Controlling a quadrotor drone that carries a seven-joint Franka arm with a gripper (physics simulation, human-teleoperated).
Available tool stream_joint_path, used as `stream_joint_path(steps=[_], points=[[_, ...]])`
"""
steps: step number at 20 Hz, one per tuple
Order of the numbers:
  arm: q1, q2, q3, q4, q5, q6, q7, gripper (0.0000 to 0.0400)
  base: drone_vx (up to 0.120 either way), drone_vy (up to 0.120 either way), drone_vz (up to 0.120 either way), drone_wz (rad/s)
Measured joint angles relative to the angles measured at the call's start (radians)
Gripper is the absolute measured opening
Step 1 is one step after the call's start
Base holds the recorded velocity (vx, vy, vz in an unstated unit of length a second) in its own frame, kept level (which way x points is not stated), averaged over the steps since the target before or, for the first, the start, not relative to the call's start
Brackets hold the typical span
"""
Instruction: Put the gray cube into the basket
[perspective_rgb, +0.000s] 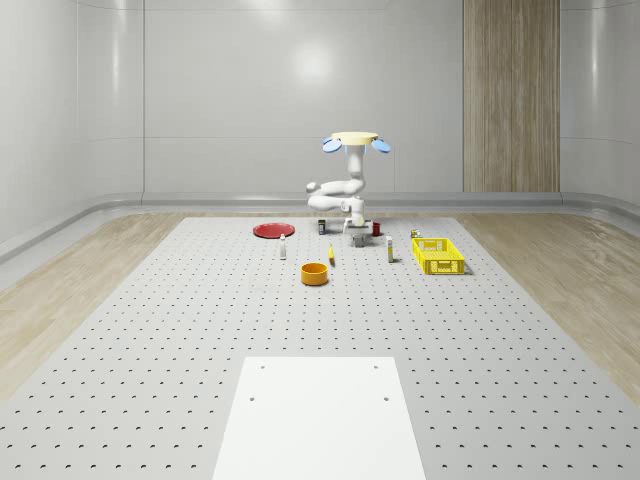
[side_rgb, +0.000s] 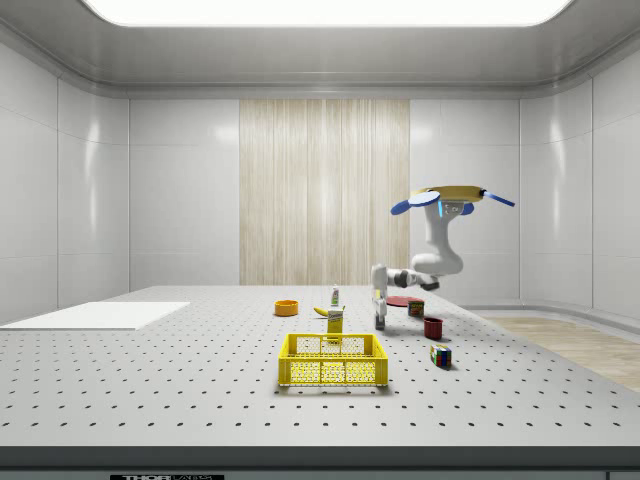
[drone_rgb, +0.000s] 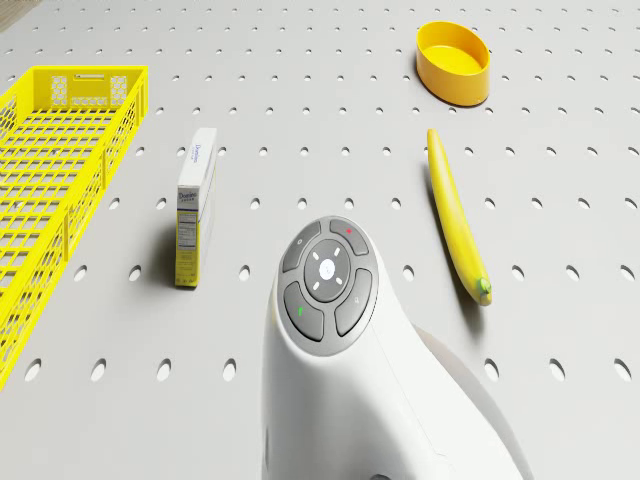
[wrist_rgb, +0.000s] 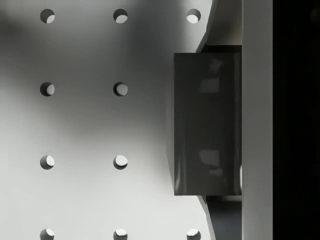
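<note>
I see the drone (perspective_rgb: 355, 139) hovering above the far middle of the perforated bench (perspective_rgb: 180, 330), its arm (perspective_rgb: 345, 187) folded down so the tool (perspective_rgb: 357, 232) hangs low, just over the surface. In the whole-scene view the gray cube (perspective_rgb: 357, 240) sits right under the tool, at the centre of the frame, between a red plate (perspective_rgb: 273, 230) on the left and the yellow basket (perspective_rgb: 437, 255) on the right; it lies outside the basket. In the side view the tool (side_rgb: 379, 312) is at centre right, behind the basket (side_rgb: 333, 361), and the cube is too small there for me to pick out.

From the wrist view a dark part of the tool (wrist_rgb: 205, 125) takes up the right-centre of the frame, its right edge meeting a pale vertical finger (wrist_rgb: 256, 120); the other side is lost in black, so I cannot tell whether the tool is spread or clamped.

In the drone view the arm's wrist (drone_rgb: 330, 290) covers the lower middle, with a banana (drone_rgb: 455, 215), a yellow bowl (drone_rgb: 454, 62), a small carton (drone_rgb: 195, 205) and the basket (drone_rgb: 60, 190), cut off at the left edge.
</note>
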Motion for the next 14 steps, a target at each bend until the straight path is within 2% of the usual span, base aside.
stream_joint_path(steps=[6, 13, 14], points=[[-0.007, -0.009, 0.052, -0.008, 0.052, -0.008, 0.011, 0.0250, 0.000, 0.000, 0.120, 0.000], [-0.014, -0.026, 0.072, -0.010, 0.076, 0.003, 0.018, 0.0250, 0.114, 0.000, 0.120, 0.000], [-0.015, -0.028, 0.073, -0.010, 0.078, 0.006, 0.018, 0.0250, 0.120, 0.000, 0.040, 0.000]])
